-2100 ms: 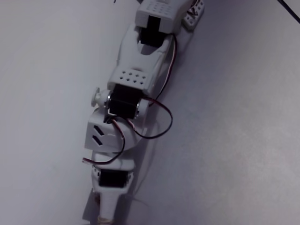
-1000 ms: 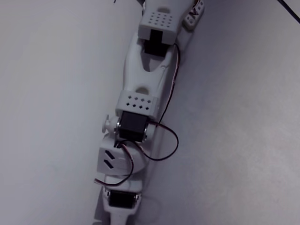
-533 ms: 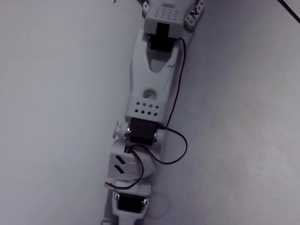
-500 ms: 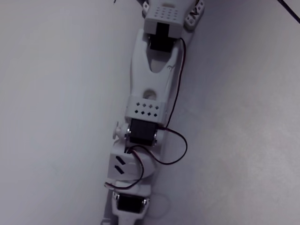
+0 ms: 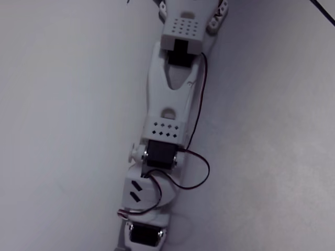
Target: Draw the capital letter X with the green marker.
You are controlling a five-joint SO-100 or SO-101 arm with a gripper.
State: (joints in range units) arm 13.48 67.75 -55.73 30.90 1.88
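Fixed view | one white arm (image 5: 170, 94) | pincer out of frame, state unknown

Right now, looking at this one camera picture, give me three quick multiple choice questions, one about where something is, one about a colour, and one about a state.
1. Where does the white plastic robot arm leave the fixed view?
A. bottom edge
B. left edge
C. right edge

2. What colour is the motor block set in the arm's middle joint?
A. green
B. black
C. yellow

3. How does the thin dark cable beside that joint hang?
A. pulled straight
B. in a slack loop
C. cut off

Key: 1 A, the arm runs from the top down past the bottom edge. 2 B, it is dark against the white shell. 3 B, it bows out to the right.
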